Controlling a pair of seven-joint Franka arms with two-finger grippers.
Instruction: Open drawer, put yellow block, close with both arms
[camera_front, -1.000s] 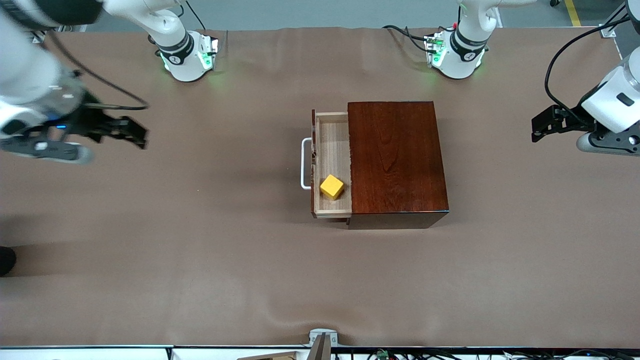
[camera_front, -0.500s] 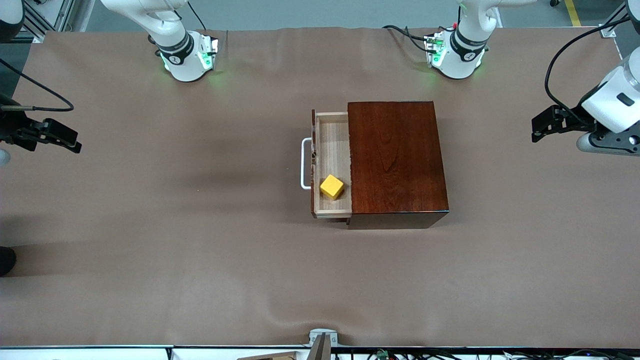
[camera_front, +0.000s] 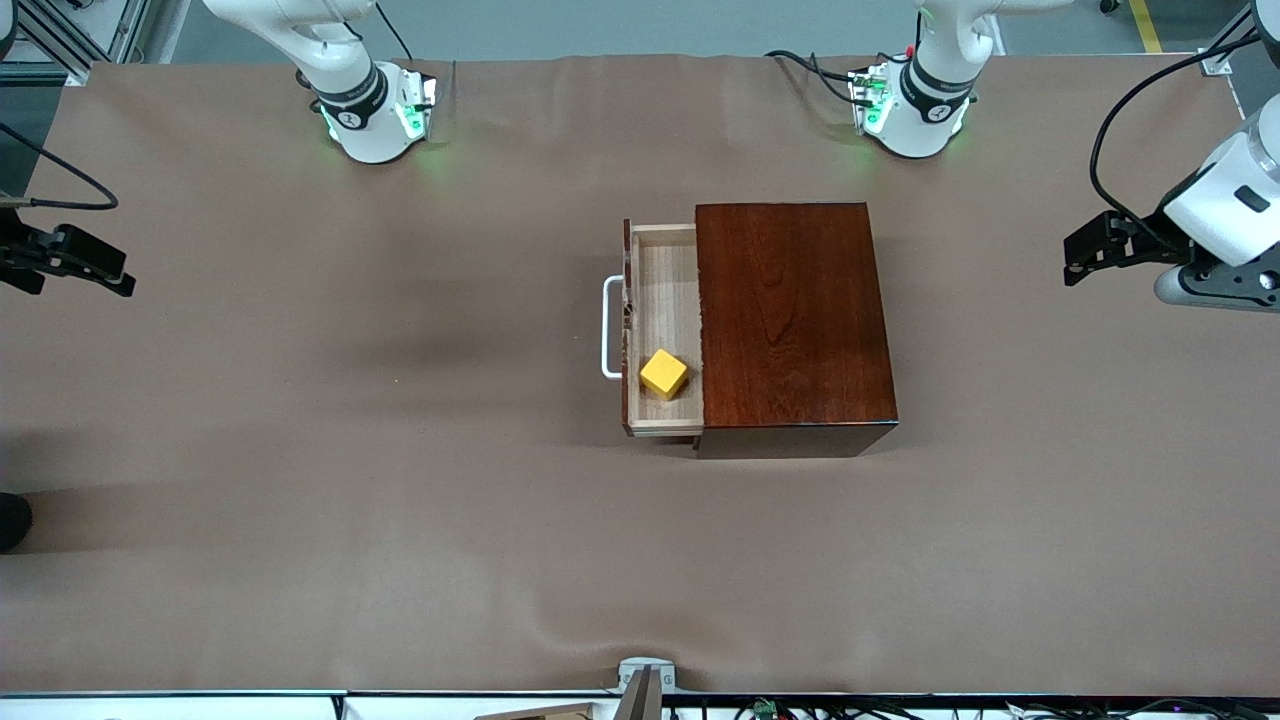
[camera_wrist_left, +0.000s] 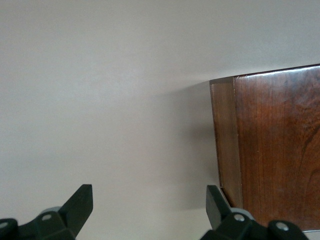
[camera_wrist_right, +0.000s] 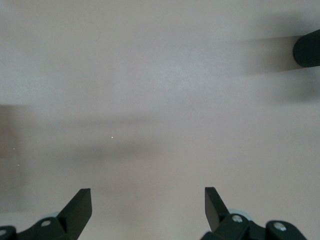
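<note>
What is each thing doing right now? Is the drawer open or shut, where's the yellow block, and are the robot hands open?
drawer: pulled open, out of the wooden box.
yellow block: lying inside the drawer.
left gripper: open, empty, over the table's left-arm end.
right gripper: open, empty, over the table's right-arm end.

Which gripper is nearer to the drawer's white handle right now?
Left. The left gripper hangs open past the box, at its own end of the table; the right gripper, open, is farther from the handle.
</note>
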